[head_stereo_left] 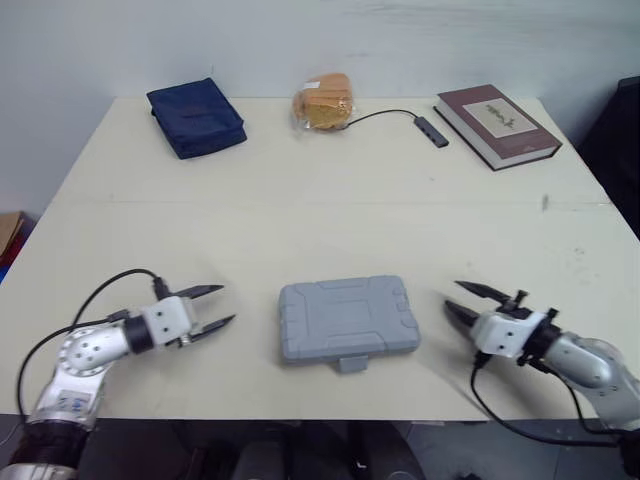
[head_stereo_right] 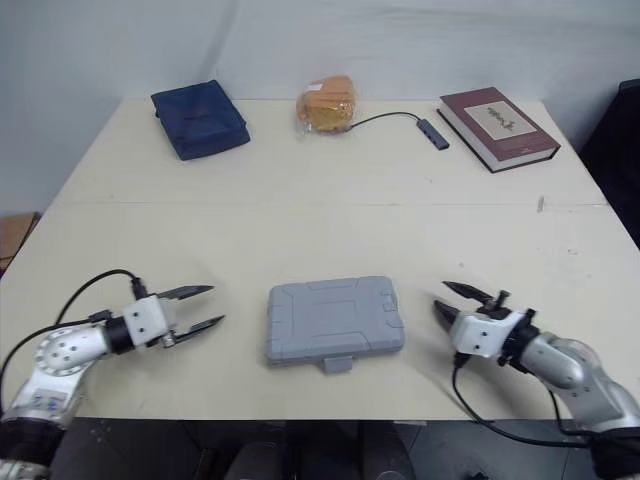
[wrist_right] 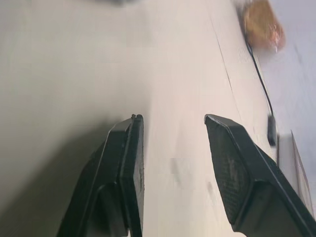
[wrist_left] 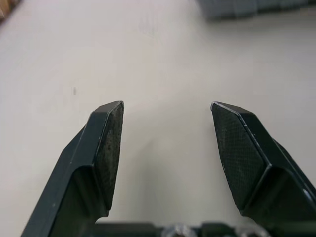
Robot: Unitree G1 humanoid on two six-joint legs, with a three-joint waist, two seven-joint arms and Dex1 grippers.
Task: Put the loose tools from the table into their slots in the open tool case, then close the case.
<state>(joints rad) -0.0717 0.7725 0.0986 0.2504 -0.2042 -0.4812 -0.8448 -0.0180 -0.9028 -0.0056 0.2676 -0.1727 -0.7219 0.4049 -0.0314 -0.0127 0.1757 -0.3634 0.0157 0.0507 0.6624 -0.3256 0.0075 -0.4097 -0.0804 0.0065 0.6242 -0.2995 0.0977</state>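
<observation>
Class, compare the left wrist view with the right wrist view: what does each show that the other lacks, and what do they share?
Left wrist view: the left end effector, open, and an edge of the grey tool case. Right wrist view: the right end effector, open, the orange packet and a black cable. Shared: the cream table.

Stereo head pair above the near edge of the table (head_stereo_left: 330,210), facing forward and down, sharing the whole tabletop, wrist cameras low and close behind left gripper (wrist_left: 167,106), toward the tool case (wrist_left: 247,7), and right gripper (wrist_right: 173,117), toward the far edge.
</observation>
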